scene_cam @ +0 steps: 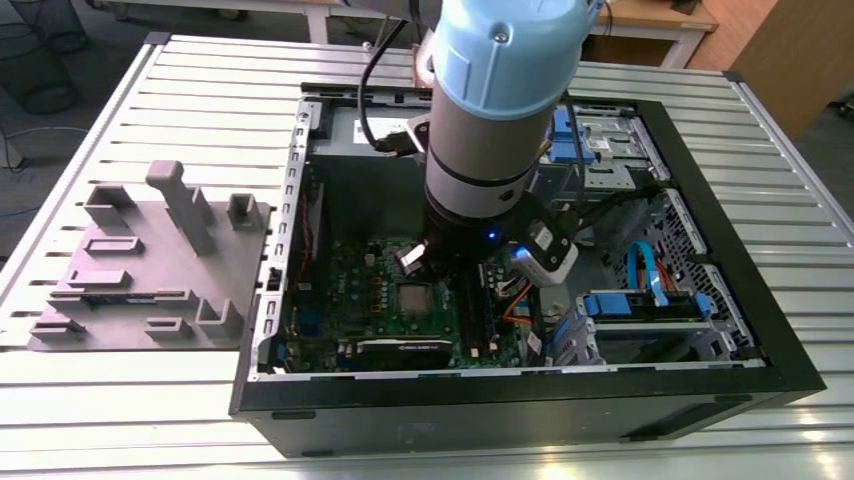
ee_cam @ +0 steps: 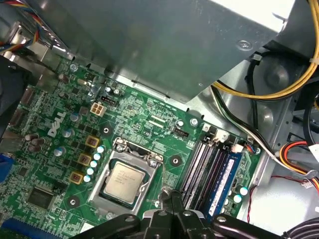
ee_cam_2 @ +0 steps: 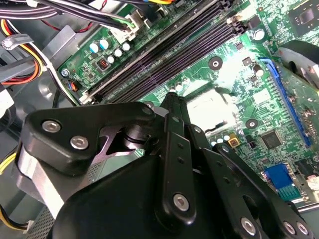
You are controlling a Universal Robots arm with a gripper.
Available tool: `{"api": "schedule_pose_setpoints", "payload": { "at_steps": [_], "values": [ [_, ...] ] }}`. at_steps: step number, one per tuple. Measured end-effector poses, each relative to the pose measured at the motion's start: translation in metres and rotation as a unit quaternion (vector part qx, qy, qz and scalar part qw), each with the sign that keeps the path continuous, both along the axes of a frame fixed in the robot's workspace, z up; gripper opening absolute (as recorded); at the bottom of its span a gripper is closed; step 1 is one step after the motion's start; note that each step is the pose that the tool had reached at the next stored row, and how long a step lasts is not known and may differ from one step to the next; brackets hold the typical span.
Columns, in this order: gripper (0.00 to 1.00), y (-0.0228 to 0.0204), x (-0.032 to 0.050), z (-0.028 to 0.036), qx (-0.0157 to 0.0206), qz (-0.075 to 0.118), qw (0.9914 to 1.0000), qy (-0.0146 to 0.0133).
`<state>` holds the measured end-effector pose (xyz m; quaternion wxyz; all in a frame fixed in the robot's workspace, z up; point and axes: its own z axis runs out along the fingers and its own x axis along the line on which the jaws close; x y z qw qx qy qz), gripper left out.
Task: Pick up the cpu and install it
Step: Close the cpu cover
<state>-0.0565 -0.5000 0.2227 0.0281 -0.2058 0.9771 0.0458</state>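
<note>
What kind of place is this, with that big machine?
Probably a robotics lab or test workshop. A robot arm reaches down into an open computer case that lies on a slatted metal table, with a grey moulded tray beside the case.

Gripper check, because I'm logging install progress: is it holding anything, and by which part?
Nothing is held. The gripper is shut and empty; the cpu lies in its socket on the board, apart from it.
</note>
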Motion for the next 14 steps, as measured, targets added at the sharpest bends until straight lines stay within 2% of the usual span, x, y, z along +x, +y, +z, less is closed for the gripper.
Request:
{"api": "schedule_pose_setpoints", "payload": {
  "at_steps": [9, 14],
  "values": [
    [0.11, -0.0003, -0.0014, 0.0, 0.0, 0.0, 1.0, 0.0],
    [0.11, -0.0046, -0.0031, -0.0001, 0.0001, 0.0, 1.0, -0.0002]
  ]
}}
